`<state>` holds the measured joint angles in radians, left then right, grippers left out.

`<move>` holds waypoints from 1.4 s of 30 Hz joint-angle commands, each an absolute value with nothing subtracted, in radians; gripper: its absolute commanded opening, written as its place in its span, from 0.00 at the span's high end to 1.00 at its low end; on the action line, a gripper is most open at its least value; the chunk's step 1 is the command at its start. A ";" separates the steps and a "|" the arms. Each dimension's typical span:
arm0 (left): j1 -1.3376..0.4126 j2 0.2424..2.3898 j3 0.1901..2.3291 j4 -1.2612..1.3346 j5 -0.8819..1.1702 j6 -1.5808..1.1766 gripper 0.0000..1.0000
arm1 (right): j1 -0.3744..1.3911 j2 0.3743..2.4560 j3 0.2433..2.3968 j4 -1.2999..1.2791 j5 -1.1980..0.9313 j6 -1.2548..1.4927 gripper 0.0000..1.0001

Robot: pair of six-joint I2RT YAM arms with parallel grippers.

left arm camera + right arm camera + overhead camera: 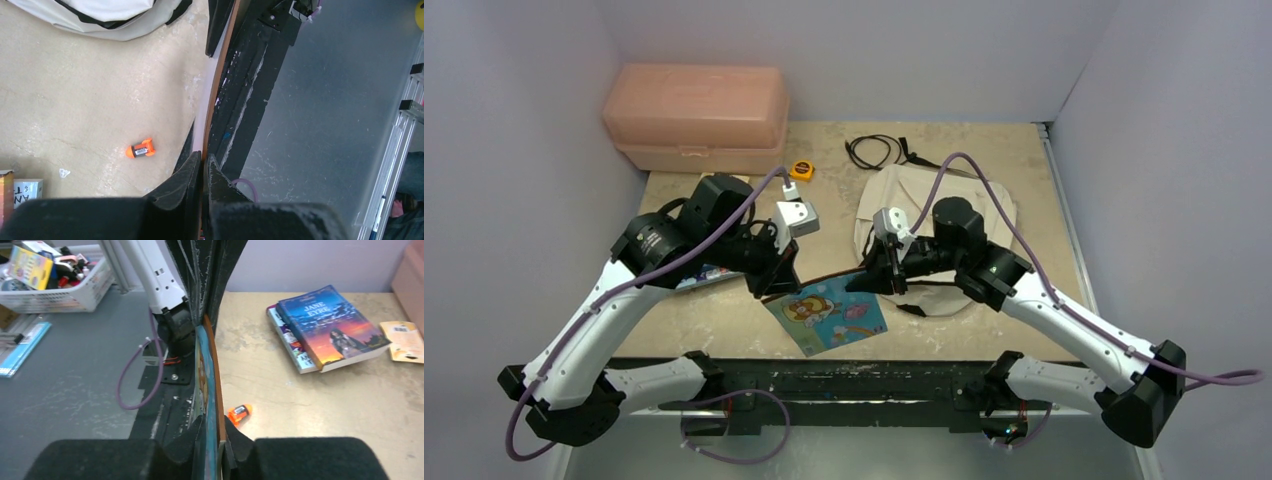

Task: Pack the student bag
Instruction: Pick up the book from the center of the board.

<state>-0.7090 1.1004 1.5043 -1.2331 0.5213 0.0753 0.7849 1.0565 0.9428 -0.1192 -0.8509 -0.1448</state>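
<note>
The beige student bag (944, 205) lies at the back right of the table, partly behind my right arm; its edge also shows in the left wrist view (100, 17). A thin colourful picture book (829, 315) is held between both grippers, high above the table near its front edge. My left gripper (779, 283) is shut on the book's left edge (212, 100). My right gripper (871, 281) is closing on its right edge (209, 365), close to the bag's front. In the wrist views the left gripper (204, 157) and right gripper (215, 420) each have the book edge-on between their fingers.
A pink plastic box (694, 115) stands at the back left. A yellow tape measure (802, 170) and a black cable (879, 150) lie behind. A stack of books with "Jane Eyre" on top (330, 325) lies left. A small orange item (239, 414) sits under the held book.
</note>
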 commanded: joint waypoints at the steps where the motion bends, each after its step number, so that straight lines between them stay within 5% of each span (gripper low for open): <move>1: -0.710 1.088 1.490 -1.182 0.544 0.108 1.00 | 0.785 1.063 1.004 -0.171 -0.993 -0.158 0.91; 2: -0.709 1.094 1.486 -1.181 0.549 0.107 1.00 | 0.785 1.068 1.011 -0.185 -1.004 -0.165 1.00; 7: -0.709 1.115 1.476 -1.171 0.560 0.100 1.00 | 0.785 1.092 1.041 -0.243 -1.028 -0.168 1.00; 9: -0.709 1.124 1.465 -1.151 0.598 0.082 0.65 | 0.784 1.108 1.064 -0.279 -1.042 -0.178 1.00; 12: -0.709 1.162 1.450 -1.118 0.656 0.059 0.32 | 0.785 1.130 1.095 -0.322 -1.076 -0.196 1.00; 17: -0.726 1.220 1.435 -1.085 0.701 0.043 0.26 | 0.785 1.146 1.121 -0.345 -1.080 -0.206 1.00; 21: -0.767 1.211 1.403 -1.056 0.701 0.024 0.35 | 0.785 1.147 1.116 -0.324 -1.060 -0.179 1.00; 24: -0.772 1.179 1.365 -1.041 0.675 0.008 0.51 | 0.785 1.139 1.103 -0.297 -0.999 -0.146 1.00; 26: -0.772 1.159 1.338 -1.039 0.644 0.008 0.69 | 0.785 1.124 1.083 -0.251 -0.971 -0.104 1.00; 27: -0.772 1.153 1.330 -1.045 0.612 -0.018 0.90 | 0.785 1.115 1.071 -0.220 -0.942 -0.070 1.00; 28: -0.772 1.144 1.325 -1.050 0.560 -0.042 1.00 | 0.785 1.104 1.059 -0.185 -0.892 -0.028 1.00; 29: -0.771 1.131 1.316 -1.046 0.506 -0.064 1.00 | 0.784 1.095 1.053 -0.172 -0.808 0.017 0.86; 31: -0.767 1.107 1.315 -1.050 0.368 -0.124 1.00 | 0.785 1.075 1.053 -0.210 -0.514 0.090 0.37; 34: -0.754 1.078 1.355 -1.096 0.146 -0.240 1.00 | 0.776 1.023 1.035 -0.284 -0.180 0.162 0.09; 36: -0.753 1.058 1.404 -1.132 -0.003 -0.313 1.00 | 0.775 0.958 0.994 -0.290 -0.027 0.202 0.01; 42: -0.752 1.060 1.556 -1.292 -0.283 -0.496 1.00 | 0.772 0.880 0.918 -0.379 0.187 0.123 0.01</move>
